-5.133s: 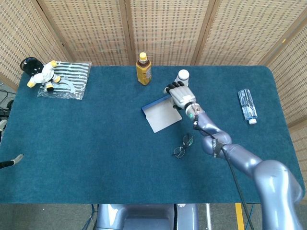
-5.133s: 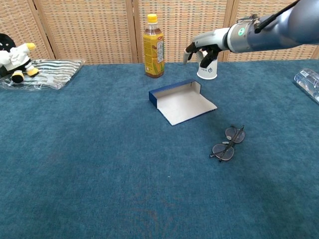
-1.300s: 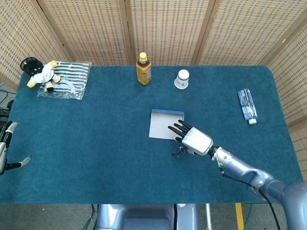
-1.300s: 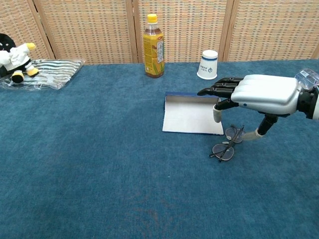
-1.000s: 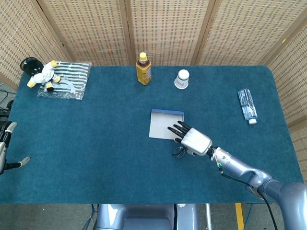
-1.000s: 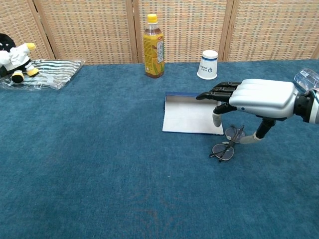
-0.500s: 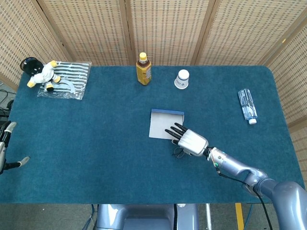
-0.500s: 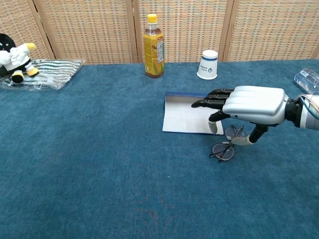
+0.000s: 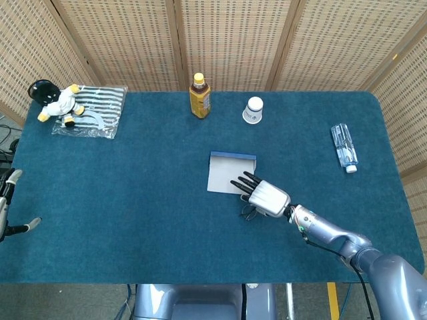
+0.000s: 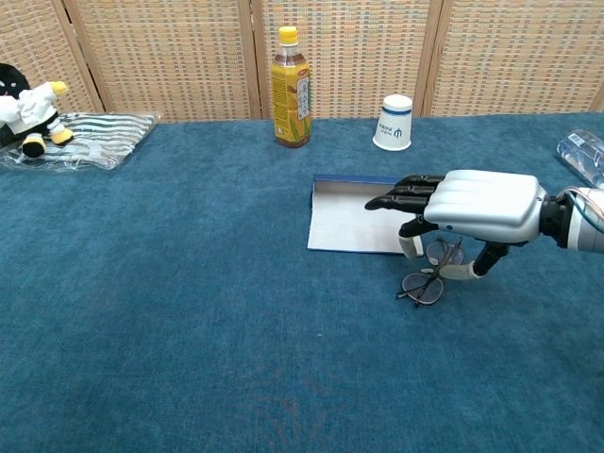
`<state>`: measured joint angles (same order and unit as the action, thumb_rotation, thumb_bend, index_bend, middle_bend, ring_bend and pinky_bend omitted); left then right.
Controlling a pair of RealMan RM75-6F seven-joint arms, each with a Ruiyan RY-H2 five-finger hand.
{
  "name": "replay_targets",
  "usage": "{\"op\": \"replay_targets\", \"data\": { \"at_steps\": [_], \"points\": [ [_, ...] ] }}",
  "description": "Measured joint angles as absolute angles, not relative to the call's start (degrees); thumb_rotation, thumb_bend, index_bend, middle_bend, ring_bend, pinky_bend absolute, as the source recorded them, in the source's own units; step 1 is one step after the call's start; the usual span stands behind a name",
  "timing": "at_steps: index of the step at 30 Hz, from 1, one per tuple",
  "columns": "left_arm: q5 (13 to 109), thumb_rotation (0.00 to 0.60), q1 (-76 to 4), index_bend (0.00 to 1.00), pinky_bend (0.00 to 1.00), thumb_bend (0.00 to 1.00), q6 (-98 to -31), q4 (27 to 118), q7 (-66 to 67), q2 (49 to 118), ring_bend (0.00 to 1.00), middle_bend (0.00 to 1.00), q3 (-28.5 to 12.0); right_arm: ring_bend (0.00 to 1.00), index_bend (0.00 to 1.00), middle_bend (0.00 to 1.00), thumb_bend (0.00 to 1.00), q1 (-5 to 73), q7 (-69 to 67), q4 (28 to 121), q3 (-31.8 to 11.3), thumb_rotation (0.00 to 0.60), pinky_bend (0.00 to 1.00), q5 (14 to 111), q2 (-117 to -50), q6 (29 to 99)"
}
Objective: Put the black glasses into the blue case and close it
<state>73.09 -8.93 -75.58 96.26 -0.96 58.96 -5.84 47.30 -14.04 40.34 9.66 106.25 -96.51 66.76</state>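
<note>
From the head view, the right hand (image 9: pixel 265 196) hovers flat over the glasses (image 9: pixel 248 213), fingers stretched out over the open case (image 9: pixel 229 173); the left hand (image 9: pixel 8 212) shows only partly, its grip unreadable. From the chest view, the thumb hangs beside the glasses (image 10: pixel 429 276), holding nothing.

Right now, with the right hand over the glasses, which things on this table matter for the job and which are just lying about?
For the job:
black glasses, lying on the cloth beside the case
blue case, open, white inside
right hand, fingers spread above the glasses

Lying about:
drink bottle
paper cup
clear water bottle
plush toy on a striped bag
</note>
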Motion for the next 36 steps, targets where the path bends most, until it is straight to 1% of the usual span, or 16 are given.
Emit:
{"op": "replay_targets", "data": {
  "at_steps": [10, 15, 21, 29, 36],
  "points": [
    [72.71, 0.6, -9.16, 0.0, 0.0, 0.0, -75.06, 96.17, -0.71, 59.08, 0.0, 0.0, -5.85, 0.0, 0.43, 0.0, 0.39, 46.71, -16.6, 35.84, 10.57, 0.6, 0.01, 106.59, -98.91, 67.72],
    [72.44, 0.6, -9.32, 0.0, 0.0, 0.0, -74.71, 96.11, -0.73, 59.09, 0.0, 0.0, -5.92, 0.0, 0.47, 0.0, 0.44, 46.54, -17.6, 33.98, 10.88, 0.6, 0.01, 106.52, -99.97, 67.79],
    [72.18, 0.6, -9.58, 0.0, 0.0, 0.0, -74.18, 96.01, -0.52, 59.17, 0.0, 0.0, -5.9, 0.0, 0.53, 0.0, 0.44, 46.34, -18.69, 32.88, 11.11, 0.6, 0.01, 106.37, -100.66, 68.27],
    [71.77, 0.6, -9.69, 0.0, 0.0, 0.0, -73.93, 95.9, -0.57, 59.18, 0.0, 0.0, -6.0, 0.0, 0.58, 0.02, 0.44, 46.4, -19.02, 33.27, 11.0, 0.6, 0.01, 106.1, -100.9, 68.71],
    [71.65, 0.6, -9.83, 0.0, 0.0, 0.0, -73.57, 95.76, -0.76, 59.16, 0.0, 0.0, -6.0, 0.0, 0.59, 0.03, 0.46, 47.24, -18.33, 36.24, 8.98, 0.6, 0.01, 104.55, -100.14, 68.75]
  ]
}}
